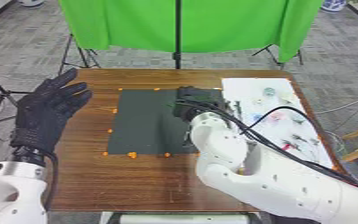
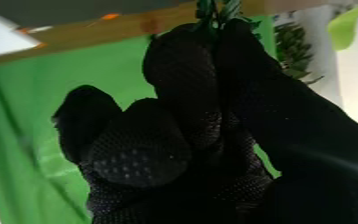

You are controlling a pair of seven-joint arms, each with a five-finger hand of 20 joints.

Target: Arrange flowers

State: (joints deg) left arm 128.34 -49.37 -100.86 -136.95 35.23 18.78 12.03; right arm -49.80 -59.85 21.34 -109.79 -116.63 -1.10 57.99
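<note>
With the right hand (image 1: 191, 96) pinching a leafy green stem (image 2: 231, 10) over the dark mat (image 1: 144, 120), flowers (image 1: 287, 146) on the white board (image 1: 246, 87) seem left to arrange.

Head view: camera set high on the robot's side, facing forward and down. Mid-range; takes in the desk (image 1: 87, 185) from far edge to near, with floor (image 1: 24, 45) around it and green cloth (image 1: 131, 30) across the upper part of the frame. Both arms (image 1: 14, 192) enter from the bottom edge. Right wrist view: camera on the right arm, looking along the right hand (image 1: 193, 97) past its fingertips; very close, glove large in the foreground. Desk edge runs aslant there, cloth behind. Shared by both: right hand, part of desk, green cloth.
</note>
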